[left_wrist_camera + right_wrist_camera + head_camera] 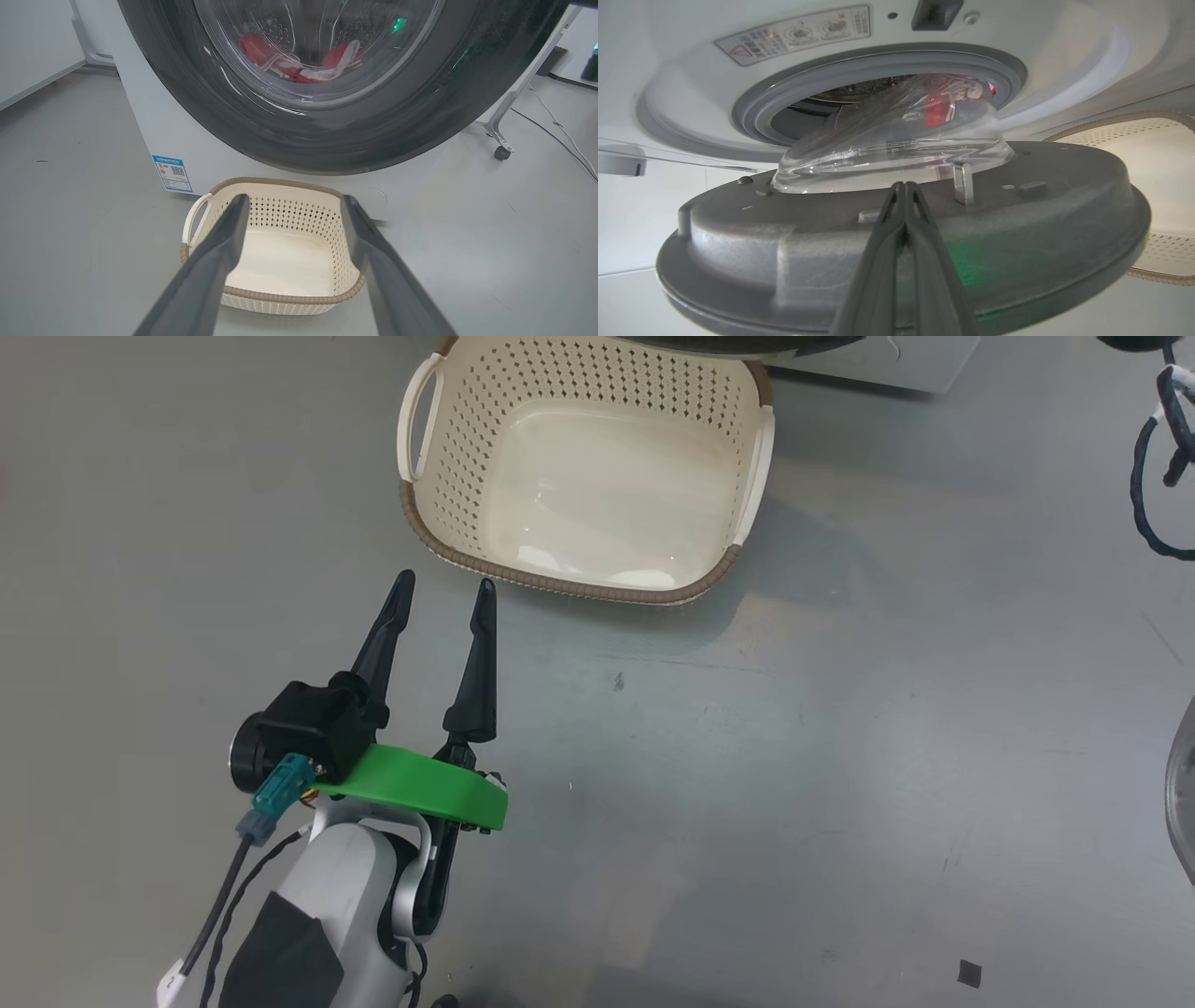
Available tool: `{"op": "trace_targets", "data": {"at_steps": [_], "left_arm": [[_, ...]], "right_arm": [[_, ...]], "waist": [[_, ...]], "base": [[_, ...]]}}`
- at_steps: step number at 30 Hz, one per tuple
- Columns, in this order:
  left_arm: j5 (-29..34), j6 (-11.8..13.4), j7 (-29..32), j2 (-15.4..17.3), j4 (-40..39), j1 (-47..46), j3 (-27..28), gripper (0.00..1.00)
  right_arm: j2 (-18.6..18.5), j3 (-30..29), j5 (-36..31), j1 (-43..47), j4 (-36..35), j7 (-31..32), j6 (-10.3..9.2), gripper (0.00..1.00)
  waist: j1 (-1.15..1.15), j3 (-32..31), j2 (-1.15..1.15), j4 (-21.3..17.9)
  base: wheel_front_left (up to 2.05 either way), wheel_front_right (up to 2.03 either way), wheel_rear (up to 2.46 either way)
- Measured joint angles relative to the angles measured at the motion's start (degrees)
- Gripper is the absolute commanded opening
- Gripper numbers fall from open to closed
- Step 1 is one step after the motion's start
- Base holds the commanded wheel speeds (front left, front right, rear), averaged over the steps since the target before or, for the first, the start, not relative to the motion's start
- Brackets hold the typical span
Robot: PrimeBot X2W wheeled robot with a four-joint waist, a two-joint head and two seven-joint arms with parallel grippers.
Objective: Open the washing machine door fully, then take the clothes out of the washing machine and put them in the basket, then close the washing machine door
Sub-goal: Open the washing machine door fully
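looks like step 1 to me: the washing machine door hangs only partway open above the far rim of the basket. the right gripper has its fingers pressed together, tips at the door's inner face. next it needs a wider swing. basket's empty, and the clothes sit in the drum up behind the basket. left gripper is spread, just short of the basket's near rim.

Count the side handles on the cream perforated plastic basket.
2. In the head view, the cream perforated basket has a left-side handle and a right-side handle; none appears hidden.
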Motion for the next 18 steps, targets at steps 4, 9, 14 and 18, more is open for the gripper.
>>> {"op": "trace_targets", "data": {"at_steps": [4,9,14,18], "left_arm": [[0.0,0.0,0.0,0.0,0.1,0.1,0.0,1.00],[0.0,0.0,0.0,0.0,0.2,0.1,0.0,1.00],[0.1,0.0,0.0,0.0,0.3,0.5,0.3,1.00],[0.4,0.0,0.0,0.0,0.4,0.7,0.4,1.00]], "right_arm": [[0.2,0.6,0.4,0.9,0.1,1.0,0.00,0.00],[0.6,1.0,0.5,2.0,0.1,1.7,0.00,0.00],[0.9,1.6,0.5,3.1,0.1,2.7,0.00,0.00],[1.0,1.9,0.5,3.4,0.1,2.9,0.00,0.00]], "waist": [[0.00,-0.6,0.00,-0.2],[0.00,-1.1,0.00,-0.4],[0.00,-1.8,0.00,-0.5],[0.00,-2.1,0.00,-0.6]], "base": [[0.00,0.00,0.00],[0.00,0.00,0.00],[0.00,0.00,0.00],[0.00,0.00,0.00]]}}
